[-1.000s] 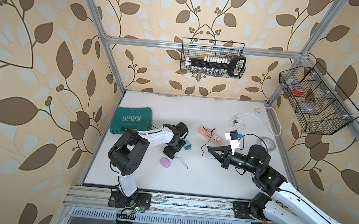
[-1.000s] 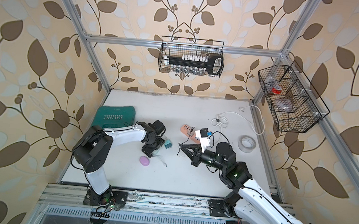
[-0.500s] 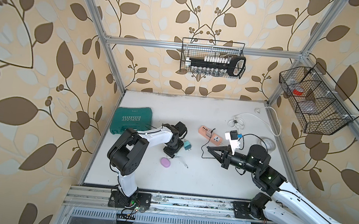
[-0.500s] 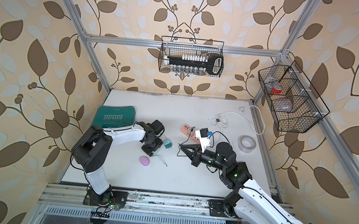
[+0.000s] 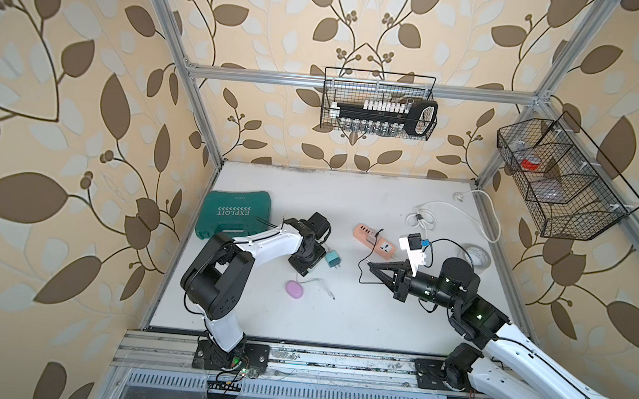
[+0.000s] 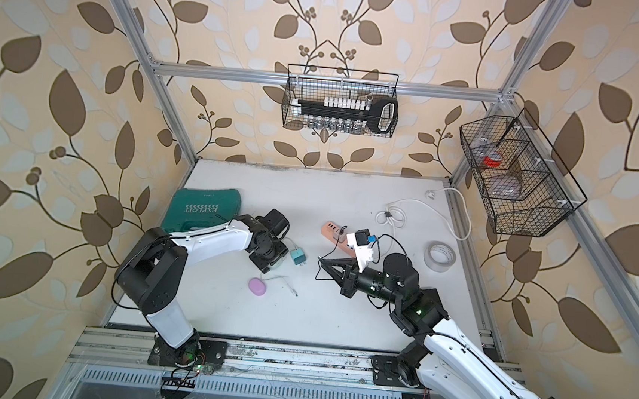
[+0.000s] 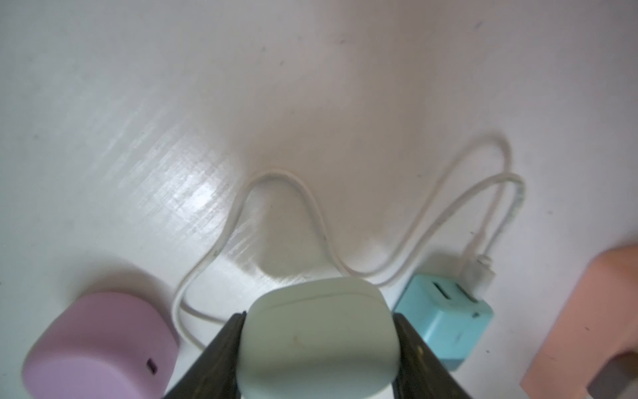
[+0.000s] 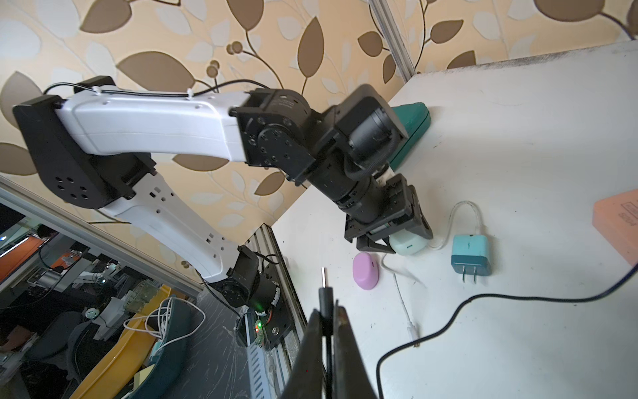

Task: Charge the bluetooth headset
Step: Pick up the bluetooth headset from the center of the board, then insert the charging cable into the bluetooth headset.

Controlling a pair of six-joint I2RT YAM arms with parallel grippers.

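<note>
1. pale earbud case [image 7: 317, 338]: probably light, rigid, smooth and rounded, so apt to slip; best pinched across the two broad sides, leaving the charging port clear.
2. is left of centre just above the table [image 5: 348, 210], gripped on both sides by the left gripper [image 7: 317, 319], with the purple case [image 7: 100, 342] just nearer and the teal charger [image 7: 445, 328] just right.
3. lies well left of the right gripper [image 8: 328, 309], itself closed tight on the black plug [image 8: 324, 286], tip aimed left towards the case.

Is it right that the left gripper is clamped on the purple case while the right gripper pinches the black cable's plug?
No. The left gripper clamps the white case; the purple case lies free beside it, as the left wrist view shows. The right gripper does pinch the black plug.
</note>
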